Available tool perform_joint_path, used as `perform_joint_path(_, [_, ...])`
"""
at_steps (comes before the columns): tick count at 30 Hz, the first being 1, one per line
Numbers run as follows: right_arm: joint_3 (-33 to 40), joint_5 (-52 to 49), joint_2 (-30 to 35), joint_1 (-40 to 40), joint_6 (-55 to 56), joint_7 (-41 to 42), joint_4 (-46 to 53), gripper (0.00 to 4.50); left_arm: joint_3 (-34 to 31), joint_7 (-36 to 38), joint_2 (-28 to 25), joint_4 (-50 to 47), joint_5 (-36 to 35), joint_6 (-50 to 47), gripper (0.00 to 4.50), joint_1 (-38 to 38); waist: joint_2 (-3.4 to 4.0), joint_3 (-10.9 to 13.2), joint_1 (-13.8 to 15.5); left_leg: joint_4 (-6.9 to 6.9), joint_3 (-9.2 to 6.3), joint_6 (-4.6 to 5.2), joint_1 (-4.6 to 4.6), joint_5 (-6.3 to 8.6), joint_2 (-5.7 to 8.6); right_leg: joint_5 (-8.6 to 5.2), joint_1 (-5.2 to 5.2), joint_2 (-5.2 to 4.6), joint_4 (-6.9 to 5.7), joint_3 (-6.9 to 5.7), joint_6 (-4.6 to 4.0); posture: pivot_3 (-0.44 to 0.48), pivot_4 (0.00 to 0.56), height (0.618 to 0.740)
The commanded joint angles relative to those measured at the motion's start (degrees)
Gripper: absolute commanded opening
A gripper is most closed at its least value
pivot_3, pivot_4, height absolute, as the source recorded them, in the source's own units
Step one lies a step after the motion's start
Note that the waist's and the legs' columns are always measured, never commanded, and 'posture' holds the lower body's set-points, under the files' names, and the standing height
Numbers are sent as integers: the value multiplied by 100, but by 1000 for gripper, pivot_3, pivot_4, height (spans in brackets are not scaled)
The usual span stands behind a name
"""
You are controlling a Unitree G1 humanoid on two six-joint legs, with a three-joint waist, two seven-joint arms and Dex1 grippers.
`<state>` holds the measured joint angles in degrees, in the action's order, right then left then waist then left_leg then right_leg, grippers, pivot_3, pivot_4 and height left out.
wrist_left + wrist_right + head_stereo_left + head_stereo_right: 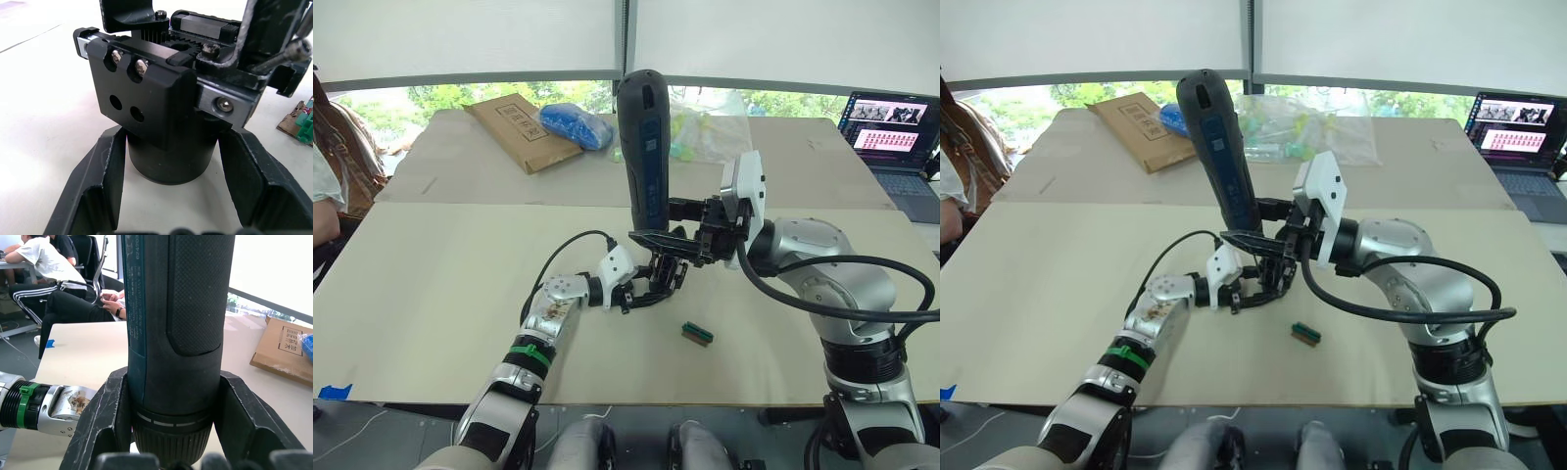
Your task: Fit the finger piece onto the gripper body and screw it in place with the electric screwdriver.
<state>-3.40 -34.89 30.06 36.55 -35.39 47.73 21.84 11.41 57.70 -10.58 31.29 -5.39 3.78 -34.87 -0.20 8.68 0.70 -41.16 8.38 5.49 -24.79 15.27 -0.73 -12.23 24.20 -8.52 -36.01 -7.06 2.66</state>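
Far to the left, a person (325, 186) sits by the edge of the big pale table (431, 294). On the far table lie a flat brown cardboard box (521, 130) and a soft blue bundle (576, 124).

The left gripper (641, 287) reaches in low over the table. Its two black fingers (100, 181) are closed around the round bottom of the small black metal gripper body (161, 117), which stands on the table in the middle. Two silver screws sit on its front block, with two empty holes below them.

Right above it stands the long dark blue electric screwdriver (643, 147), held upright with its tip pointing down at the gripper body. The right gripper (178, 431) squeezes its lower end from both sides.

A small green block (697, 334) lies just to the right on the table. Far to the right is an open laptop (893, 132).
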Motion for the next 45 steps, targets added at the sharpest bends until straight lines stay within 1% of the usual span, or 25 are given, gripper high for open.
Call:
perform_joint_path(1, [151,-26,-1,110,208,22,172,1929,30,-39,38,-152,-13,80,2301,-36,0,0,0,0,0,0,0,0,0,0,0,0,0,0,0,0,150,732])
perform_joint_path(12, [168,24,-14,198,245,35,107,1929,29,-44,49,-107,-6,87,2301,-71,0,0,0,0,0,0,0,0,0,0,0,0,0,0,0,0,150,732])
perform_joint_path(24, [365,-414,9,374,-214,-178,256,1929,33,-45,67,-56,3,124,2301,-99,0,0,0,0,0,0,0,0,0,0,0,0,0,0,0,0,150,732])
perform_joint_path(33, [726,-1066,-99,584,-1186,-840,50,1929,34,-39,83,-31,7,145,2301,-109,0,0,2,1,-1,0,0,0,0,0,1,-2,0,0,-1,0,150,732])
perform_joint_path(40, [689,-946,-34,616,-1193,-971,-38,1929,31,-45,84,-15,10,159,2301,-117,0,0,-1,4,-1,0,-1,0,0,0,1,-2,2,0,-1,0,150,732])
perform_joint_path(45, [756,-1114,-157,630,-1363,-1169,-50,1929,28,-48,78,4,9,175,2301,-121,0,0,-2,5,0,0,-1,0,0,0,1,-2,1,0,-1,0,150,732])
